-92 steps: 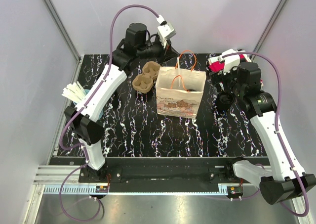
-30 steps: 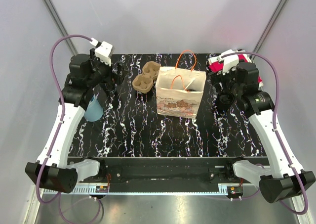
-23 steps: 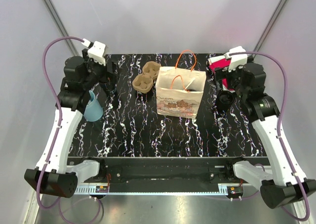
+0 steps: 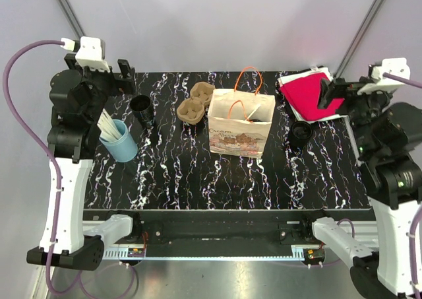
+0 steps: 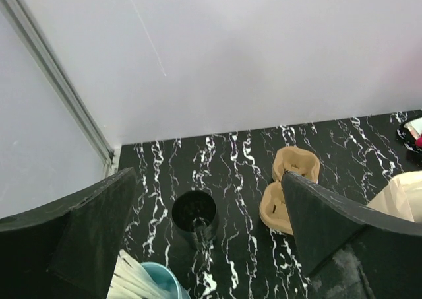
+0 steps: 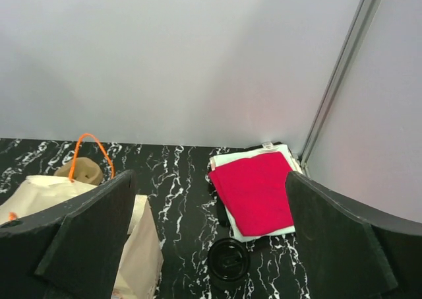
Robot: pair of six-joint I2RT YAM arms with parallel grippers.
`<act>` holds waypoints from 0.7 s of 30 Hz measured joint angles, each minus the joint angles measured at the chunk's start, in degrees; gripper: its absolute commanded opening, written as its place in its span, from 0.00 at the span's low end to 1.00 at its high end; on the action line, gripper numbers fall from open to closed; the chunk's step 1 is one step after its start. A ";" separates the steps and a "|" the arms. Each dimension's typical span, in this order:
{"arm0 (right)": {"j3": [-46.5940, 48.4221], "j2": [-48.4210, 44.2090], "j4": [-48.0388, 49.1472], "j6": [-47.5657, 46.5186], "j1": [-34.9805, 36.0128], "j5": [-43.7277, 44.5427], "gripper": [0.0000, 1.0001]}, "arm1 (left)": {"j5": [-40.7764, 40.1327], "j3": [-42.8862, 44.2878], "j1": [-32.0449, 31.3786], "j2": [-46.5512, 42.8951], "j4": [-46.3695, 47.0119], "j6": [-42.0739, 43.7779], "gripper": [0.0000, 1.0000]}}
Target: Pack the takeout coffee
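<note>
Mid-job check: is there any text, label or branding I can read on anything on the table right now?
On the paper bag, front print: script lettering above a dark picture, too small and blurred to read.
On the cup carrier, black cup and red sheet: no text visible.

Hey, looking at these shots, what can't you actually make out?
- Paper bag interior: top view, too small and shadowed to tell contents.
- Black cup: left wrist view, dark inside; full or empty unclear.
- Blue cup: left wrist view, cut off by the bottom edge.
- Cup carrier: right wrist view, mostly hidden behind the bag.
</note>
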 measured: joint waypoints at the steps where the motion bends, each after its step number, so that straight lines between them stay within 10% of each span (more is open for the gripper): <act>1: 0.04 -0.70 -0.59 0.42 0.00 -0.17 1.00 | 0.02 0.00 0.20 0.00 -0.46 -0.37 0.99; 21: -4.13 -3.10 -0.33 1.60 0.00 -1.49 1.00 | 7.67 -0.68 5.46 -3.43 -3.06 -3.74 0.99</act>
